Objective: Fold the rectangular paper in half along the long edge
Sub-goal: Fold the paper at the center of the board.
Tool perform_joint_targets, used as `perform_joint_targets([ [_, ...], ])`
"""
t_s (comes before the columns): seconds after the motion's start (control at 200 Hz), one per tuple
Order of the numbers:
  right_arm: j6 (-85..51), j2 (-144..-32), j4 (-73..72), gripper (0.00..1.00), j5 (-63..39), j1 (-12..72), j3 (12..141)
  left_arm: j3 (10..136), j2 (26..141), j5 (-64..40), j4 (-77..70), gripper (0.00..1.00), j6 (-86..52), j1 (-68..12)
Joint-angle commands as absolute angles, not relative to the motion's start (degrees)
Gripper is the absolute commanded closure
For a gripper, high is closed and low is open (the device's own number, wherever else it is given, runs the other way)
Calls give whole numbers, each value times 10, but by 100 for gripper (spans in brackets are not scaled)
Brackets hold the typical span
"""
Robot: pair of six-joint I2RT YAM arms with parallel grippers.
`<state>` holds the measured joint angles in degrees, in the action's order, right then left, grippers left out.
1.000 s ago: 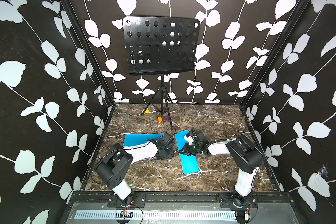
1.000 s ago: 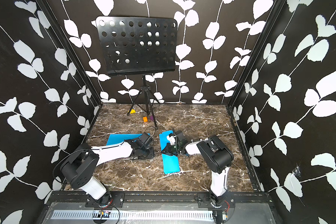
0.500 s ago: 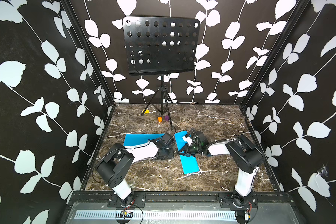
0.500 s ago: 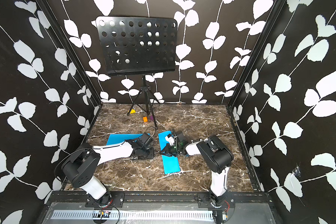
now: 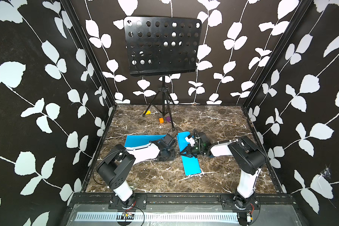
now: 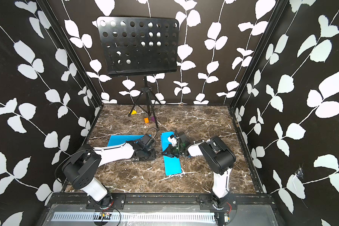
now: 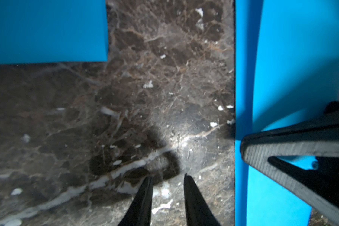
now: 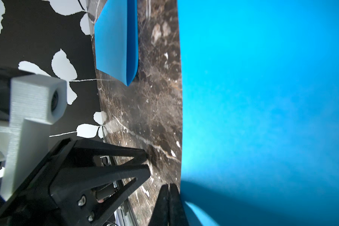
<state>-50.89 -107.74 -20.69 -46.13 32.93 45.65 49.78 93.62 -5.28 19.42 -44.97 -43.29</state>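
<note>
Nothing much has moved in the last second: both arms and the paper (image 5: pixel 192 166) lie where they did. Your right claw (image 8: pixel 169 188) is pressed fully closed, tips together. It lies low across the paper, reaching its left edge about midway along in both top views. Whether it pinches a layer or only rests on top, I can't make out. Your left claw (image 7: pixel 167 179) stands a little way open with nothing between its fingers, pointing down at bare table (image 5: pixel 213 172) just left of the paper. That paper is a narrow blue strip at lower centre of the frame, lying flat. A second sheet (image 5: pixel 137 140), also blue, lies to its left, partly under the left arm. Behind, at upper centre, stands a music stand (image 5: pixel 160 45), with an orange block (image 5: pixel 161 120) by its feet.
</note>
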Motion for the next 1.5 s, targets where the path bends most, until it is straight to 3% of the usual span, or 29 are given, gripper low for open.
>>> perform_joint_targets([
  [0.0,-523,-1086,-237,95,-457,327,448,504,933,-52,201,69,-444,-430],
  [1.495,-559,-1081,-297,95,-498,340,421,508,941,-53,194,69,-442,-430],
])
